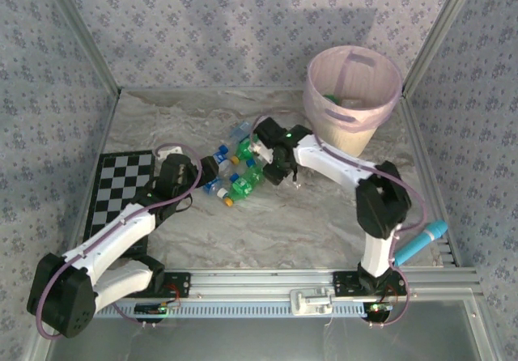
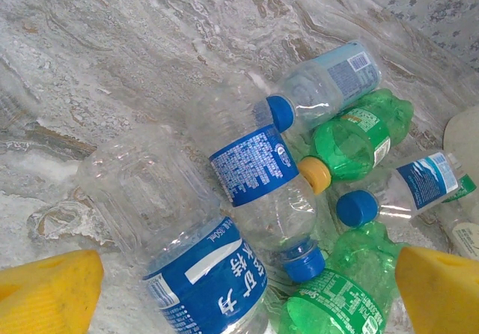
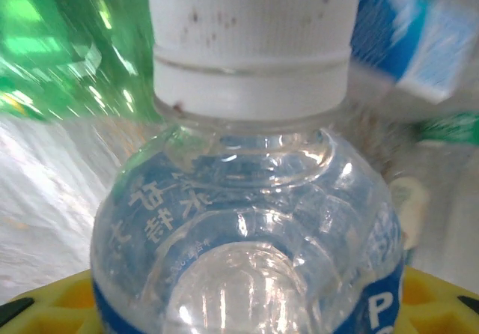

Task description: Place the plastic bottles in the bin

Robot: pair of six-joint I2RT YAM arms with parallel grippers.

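**Workcell, viewed from the near side.** A table (image 1: pixel 275 231) with a marbled grey-and-white top is filling the floor of the cell. Walls (image 1: pixel 243 29) papered in a pale blue flower print are closing it in on the left, far and right sides. Bare metal posts (image 1: pixel 81 29) are slanting up at the corners. A metal rail (image 1: pixel 267 284) is running along the near edge and carrying both arm bases. A black-and-white checkerboard mat (image 1: pixel 121 183) is lying flat at the left of the table. A blue cylindrical object (image 1: pixel 421 242) is resting at the right edge beside the right arm.

The bin (image 1: pixel 387 102) is standing upright in the far right corner, with something green lying inside it. The plastic bottles (image 1: pixel 239 173) are lying on their sides in a loose heap near the middle of the marbled top, left of the bin and apart from it. Clear and green bottles are touching one another there.

The left gripper (image 2: pixel 247 296) is hanging over the heap's near-left side with its yellow fingers (image 2: pixel 49 293) spread wide. A clear blue-labelled bottle (image 2: pixel 206 274) is lying between them. The right gripper (image 1: pixel 265 157) is sitting at the heap's far-right side and pinching a white-capped bottle (image 3: pixel 247 199) by its body, the cap pointing back toward the wrist.
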